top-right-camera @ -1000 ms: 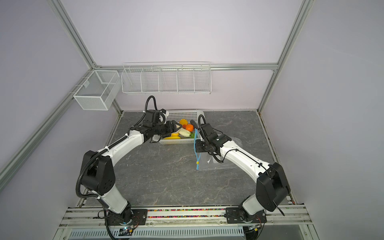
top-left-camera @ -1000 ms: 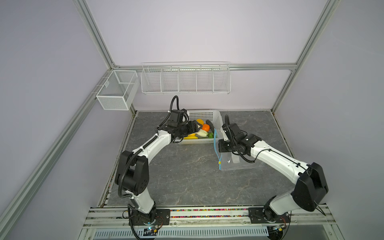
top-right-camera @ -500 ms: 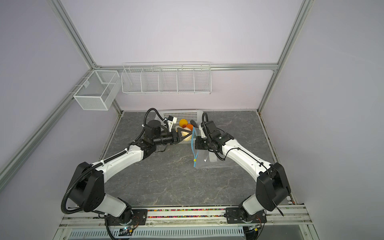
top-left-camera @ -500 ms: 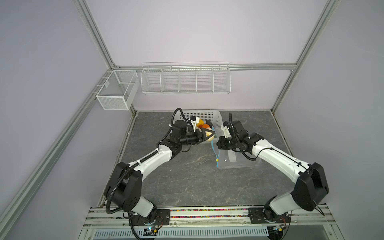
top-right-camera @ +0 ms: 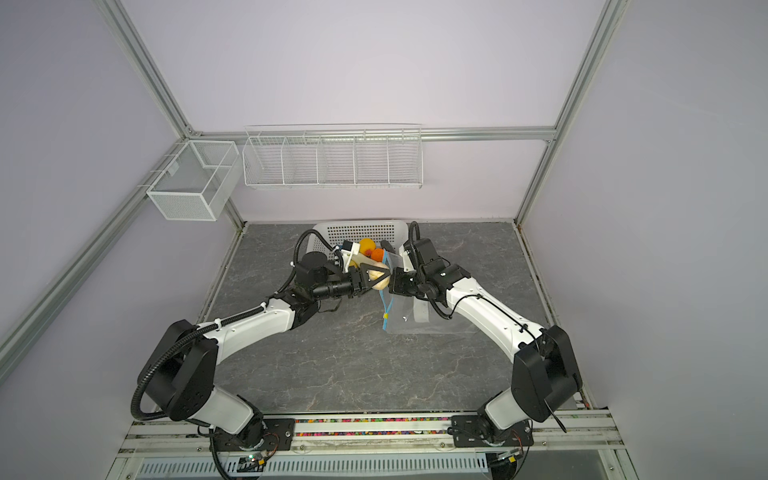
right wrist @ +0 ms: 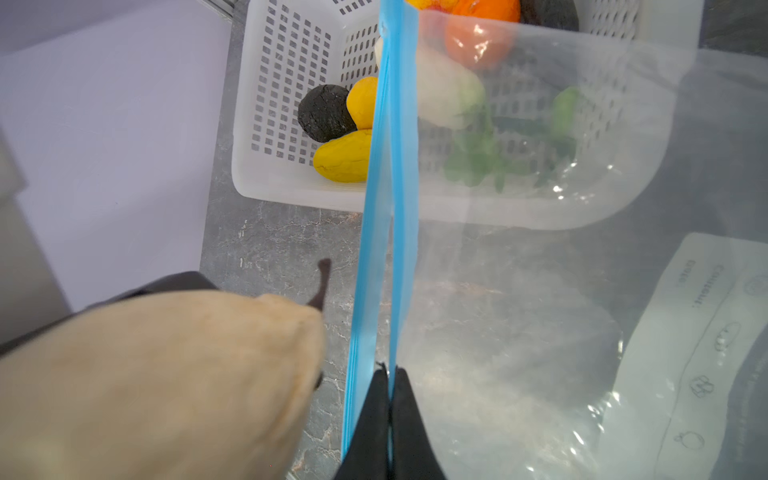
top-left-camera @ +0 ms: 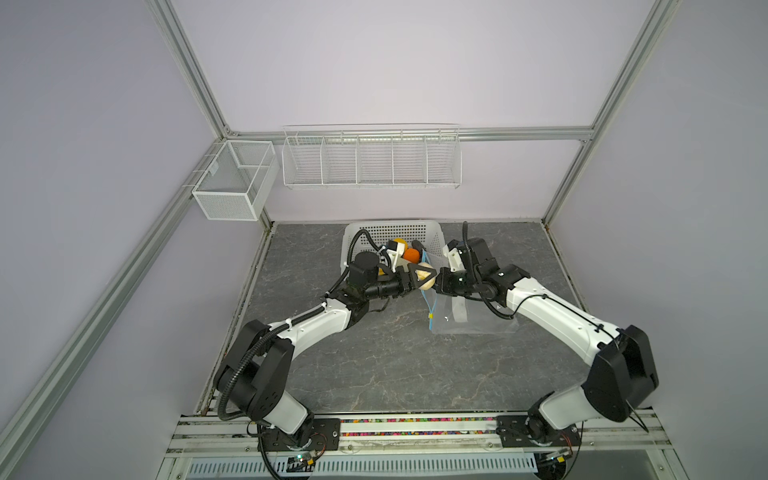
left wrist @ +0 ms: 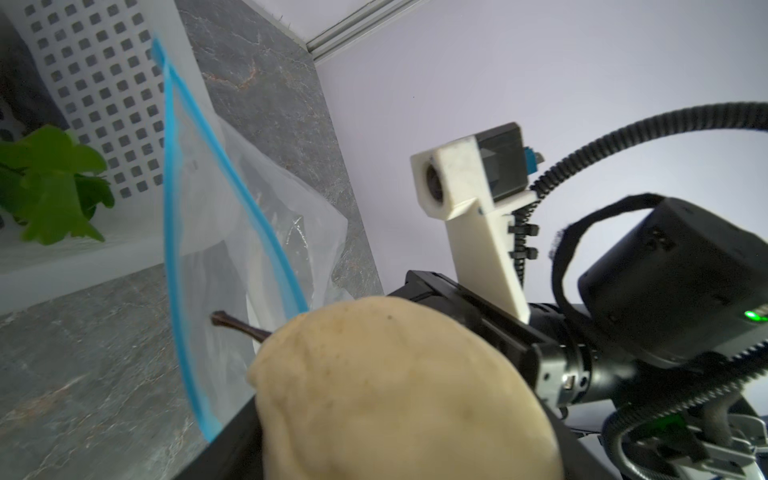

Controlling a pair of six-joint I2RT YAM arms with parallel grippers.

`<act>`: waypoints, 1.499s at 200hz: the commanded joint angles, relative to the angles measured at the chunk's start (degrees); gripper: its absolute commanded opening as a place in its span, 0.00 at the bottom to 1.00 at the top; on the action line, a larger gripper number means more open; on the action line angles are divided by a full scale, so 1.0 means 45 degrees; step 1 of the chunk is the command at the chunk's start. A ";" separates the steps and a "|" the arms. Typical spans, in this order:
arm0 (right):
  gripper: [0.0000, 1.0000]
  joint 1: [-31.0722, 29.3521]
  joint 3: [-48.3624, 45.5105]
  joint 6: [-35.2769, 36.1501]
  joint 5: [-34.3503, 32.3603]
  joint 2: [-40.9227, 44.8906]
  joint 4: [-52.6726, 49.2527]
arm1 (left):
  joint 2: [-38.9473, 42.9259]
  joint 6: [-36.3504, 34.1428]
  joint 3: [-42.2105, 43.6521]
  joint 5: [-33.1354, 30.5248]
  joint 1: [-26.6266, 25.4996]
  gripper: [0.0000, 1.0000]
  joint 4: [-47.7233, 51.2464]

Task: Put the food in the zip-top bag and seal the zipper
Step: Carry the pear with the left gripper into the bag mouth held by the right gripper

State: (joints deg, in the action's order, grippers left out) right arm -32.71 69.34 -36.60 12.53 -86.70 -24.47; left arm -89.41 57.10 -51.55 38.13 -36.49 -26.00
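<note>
The beige toy pear [top-left-camera: 424,277] is the piece you have in play. It sits clamped between the spread jaws of your left gripper [top-right-camera: 380,279], off the table, with its dark stem pointing at the mouth of the zip-top bag [top-left-camera: 469,316]. In the right wrist view the stem tip is just beside the zipper [right wrist: 390,187], on its outer side.

The left wrist view shows the two blue edges of the zipper parted into a long open loop. Your right gripper [right wrist: 390,382] is pinched tight on one of those edges and holds it up. The rest of the clear bag trails down onto the grey marble-patterned table [top-left-camera: 374,353], with a white printed label showing through the film. The yellow slider tab [top-left-camera: 431,327] sits at the low end of the strip, nearest you.

Just behind the bag is the white perforated basket [top-left-camera: 390,230]. It holds:
- a black lump [right wrist: 324,112]
- two yellow pieces [right wrist: 345,160]
- an orange piece [right wrist: 482,12]
- a dark piece beside the orange one
- a white piece [right wrist: 449,95]
- a leafy green sprig [left wrist: 54,183]

In the right wrist view the white piece and the sprig are seen through the bag's film.

On the back wall hang a white wire rack [top-left-camera: 372,166] with divided compartments and a mesh bin [top-left-camera: 232,183] at the corner.
</note>
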 commanded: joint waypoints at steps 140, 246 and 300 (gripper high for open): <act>0.07 -0.0029 0.0108 -0.0506 0.0823 0.0370 0.0925 | -0.0347 -0.0597 0.0640 -0.1381 0.0043 0.40 0.0724; 0.07 -0.0439 0.0216 -0.0554 0.0943 0.0184 0.1165 | 0.0415 -0.0455 0.0632 -0.1839 0.0043 0.40 0.1714; 0.06 -0.0522 0.0211 -0.0409 0.0925 0.0019 0.1102 | 0.0582 -0.0182 0.0609 -0.1769 0.0033 0.40 0.1515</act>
State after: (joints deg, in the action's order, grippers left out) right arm -33.89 69.34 -38.15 14.85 -86.67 -20.93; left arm -88.16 54.94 -48.38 29.34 -36.01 -16.80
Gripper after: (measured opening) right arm 0.067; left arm 0.717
